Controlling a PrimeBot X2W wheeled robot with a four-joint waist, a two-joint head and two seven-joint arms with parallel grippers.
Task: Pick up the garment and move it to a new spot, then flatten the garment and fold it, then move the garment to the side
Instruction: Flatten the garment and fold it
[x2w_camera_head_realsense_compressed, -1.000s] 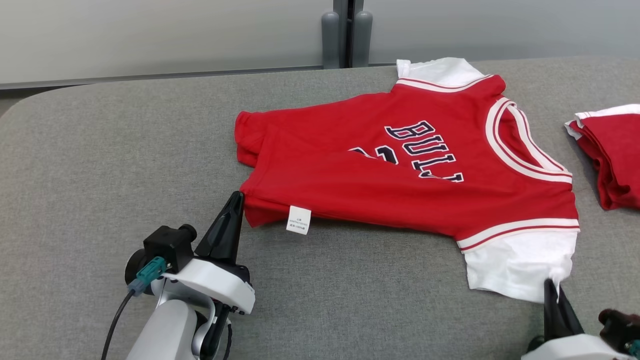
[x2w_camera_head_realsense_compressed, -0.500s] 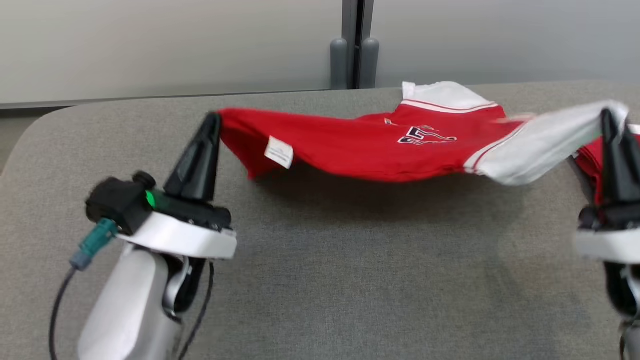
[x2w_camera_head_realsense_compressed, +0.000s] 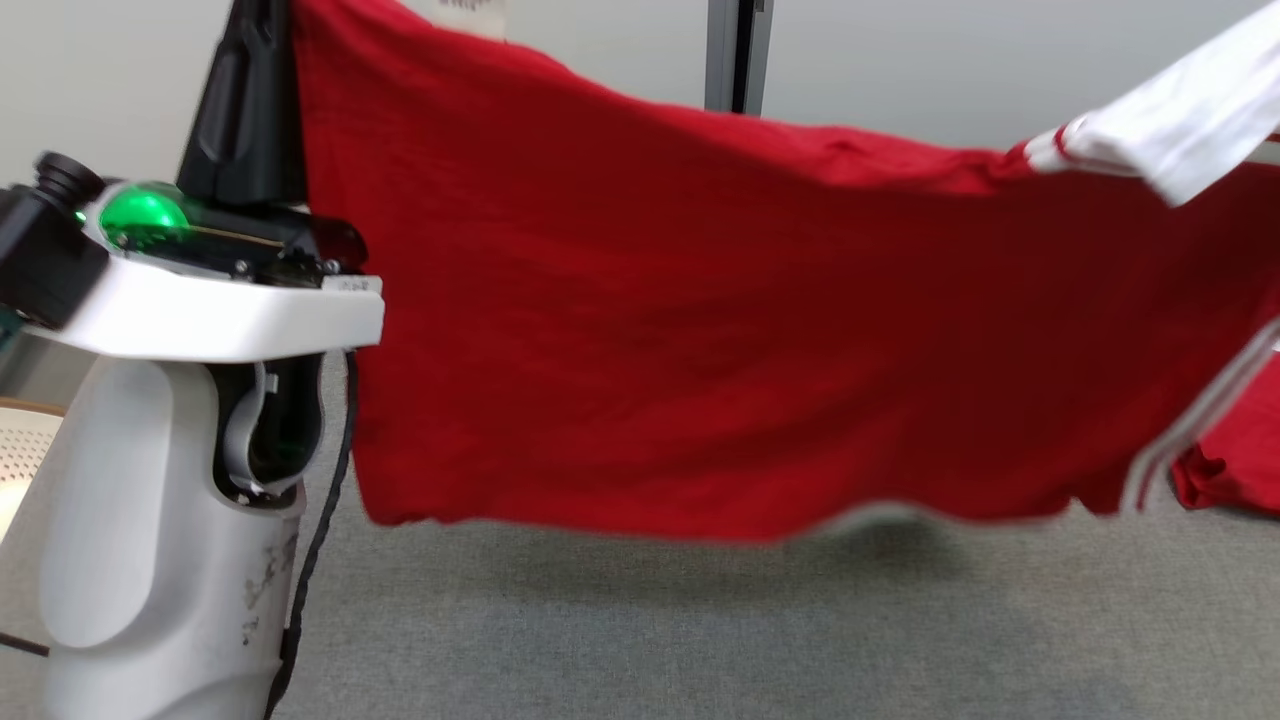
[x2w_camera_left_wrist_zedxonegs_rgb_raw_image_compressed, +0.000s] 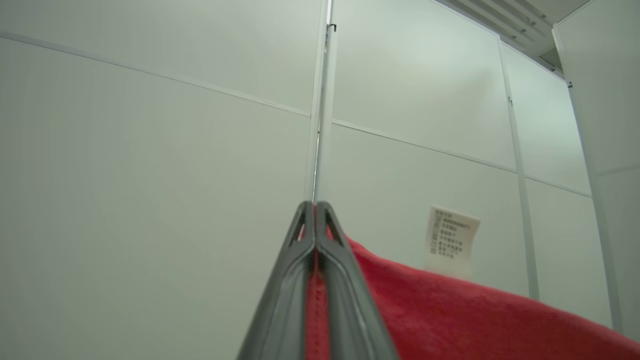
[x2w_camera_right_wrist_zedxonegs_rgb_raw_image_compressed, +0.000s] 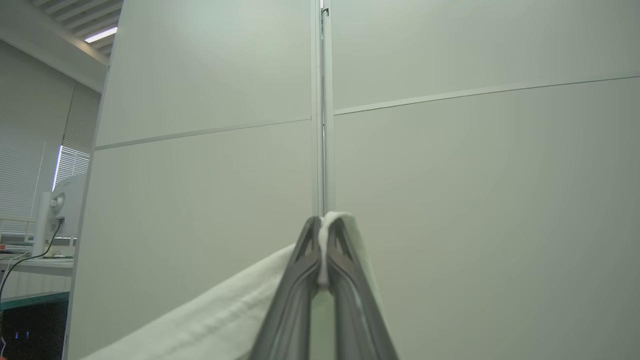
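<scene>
Garment aloft in left gripper, right gripper

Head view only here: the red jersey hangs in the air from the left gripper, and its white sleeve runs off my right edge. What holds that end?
Observer: The right gripper is shut on the white sleeve, with cloth pinched right up to its tips.
Operator: And the left side, deep bite or just an edge?
Observer: Deep. The left gripper is shut, with red jersey cloth running down between its fingers.
Operator: Something white at my top edge is cut off.
Observer: That is a care label, standing up from the jersey's top edge beside the left gripper, print facing the wrist camera.
</scene>
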